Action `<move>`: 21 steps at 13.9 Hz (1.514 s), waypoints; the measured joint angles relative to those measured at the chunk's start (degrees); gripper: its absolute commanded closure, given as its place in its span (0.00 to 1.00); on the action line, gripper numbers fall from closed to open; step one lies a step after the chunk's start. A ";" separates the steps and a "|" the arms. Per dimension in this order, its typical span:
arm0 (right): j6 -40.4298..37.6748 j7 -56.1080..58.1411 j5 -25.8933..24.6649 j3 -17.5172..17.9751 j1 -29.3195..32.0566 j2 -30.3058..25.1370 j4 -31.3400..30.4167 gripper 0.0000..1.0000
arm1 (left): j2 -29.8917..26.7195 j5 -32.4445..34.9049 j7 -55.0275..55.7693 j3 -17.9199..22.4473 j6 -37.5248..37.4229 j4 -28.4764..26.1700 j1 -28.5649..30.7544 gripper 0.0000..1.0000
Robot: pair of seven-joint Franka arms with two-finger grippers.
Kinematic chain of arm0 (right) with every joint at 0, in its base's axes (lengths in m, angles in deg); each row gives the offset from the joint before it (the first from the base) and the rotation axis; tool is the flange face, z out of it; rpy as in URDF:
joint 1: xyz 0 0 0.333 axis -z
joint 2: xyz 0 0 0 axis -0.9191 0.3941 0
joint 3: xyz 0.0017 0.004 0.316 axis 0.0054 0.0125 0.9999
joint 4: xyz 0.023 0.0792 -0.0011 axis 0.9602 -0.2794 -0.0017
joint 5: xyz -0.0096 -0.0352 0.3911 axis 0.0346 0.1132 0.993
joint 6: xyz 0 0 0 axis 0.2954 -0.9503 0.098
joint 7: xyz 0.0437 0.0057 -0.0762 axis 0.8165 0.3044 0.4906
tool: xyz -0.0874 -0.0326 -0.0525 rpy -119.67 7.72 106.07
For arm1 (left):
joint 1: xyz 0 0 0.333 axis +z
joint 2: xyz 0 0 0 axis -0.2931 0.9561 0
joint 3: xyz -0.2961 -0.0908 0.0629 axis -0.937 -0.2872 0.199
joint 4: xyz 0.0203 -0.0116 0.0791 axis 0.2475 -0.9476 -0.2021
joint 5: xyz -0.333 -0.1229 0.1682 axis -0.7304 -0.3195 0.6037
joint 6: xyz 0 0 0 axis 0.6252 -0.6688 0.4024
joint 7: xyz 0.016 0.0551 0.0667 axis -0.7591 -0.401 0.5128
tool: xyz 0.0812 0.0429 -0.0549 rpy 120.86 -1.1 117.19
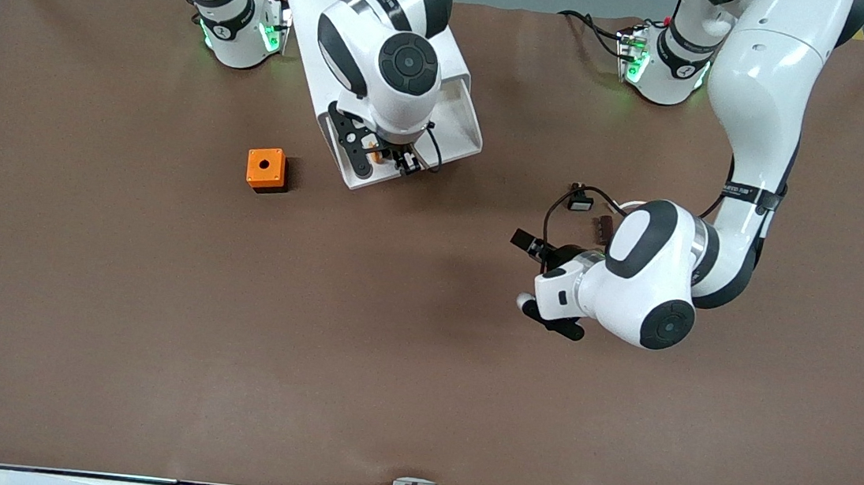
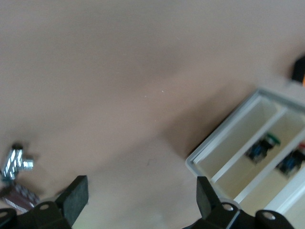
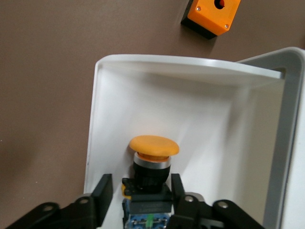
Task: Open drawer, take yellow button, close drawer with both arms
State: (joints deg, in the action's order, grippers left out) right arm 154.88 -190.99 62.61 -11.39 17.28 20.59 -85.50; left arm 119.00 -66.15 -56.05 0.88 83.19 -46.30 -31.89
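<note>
The drawer (image 1: 358, 181) stands pulled out of the white cabinet (image 1: 308, 1) toward the front camera. The button (image 3: 153, 145), with an orange-yellow cap, dark body and blue end, lies in the drawer (image 3: 190, 76). My right gripper (image 3: 142, 193) is down in the drawer with a finger on each side of the button's body. One pad touches it and a thin gap shows at the other. From the front, the right gripper (image 1: 388, 161) mostly hides the button (image 1: 377, 156). My left gripper (image 1: 544, 317) hangs open and empty over bare table toward the left arm's end, its fingers (image 2: 76, 198) wide apart.
An orange box with a round hole (image 1: 266, 169) sits beside the drawer toward the right arm's end. A small black switch (image 1: 580, 203) and a small brown part (image 1: 602, 229) lie by the left arm. The left wrist view shows drawer compartments (image 2: 224, 129) holding other buttons (image 2: 261, 147).
</note>
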 measured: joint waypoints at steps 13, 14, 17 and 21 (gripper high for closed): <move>-14.39 3.82 3.99 -1.16 6.67 -0.66 11.51 0.87 | -3.05 15.07 54.44 -0.55 10.14 0.19 -14.68 0.00; -16.94 7.13 4.03 -1.30 8.86 -1.14 12.31 0.87 | -3.05 16.60 56.70 -0.56 10.98 0.17 -16.02 0.00; -22.97 20.12 3.98 -1.68 16.61 -3.72 13.02 0.87 | -3.04 19.93 63.43 -0.61 13.02 0.01 -19.86 0.00; -27.74 45.81 1.33 -2.07 29.49 -8.55 12.41 0.87 | -3.00 23.88 71.24 -0.66 15.41 -0.60 -26.74 0.00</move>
State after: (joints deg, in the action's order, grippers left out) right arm 127.14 -145.18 63.94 -13.45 46.77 12.04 -73.09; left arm 116.00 -42.27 15.19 0.22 98.60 -46.90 -58.63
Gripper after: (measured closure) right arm 0.595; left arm 0.000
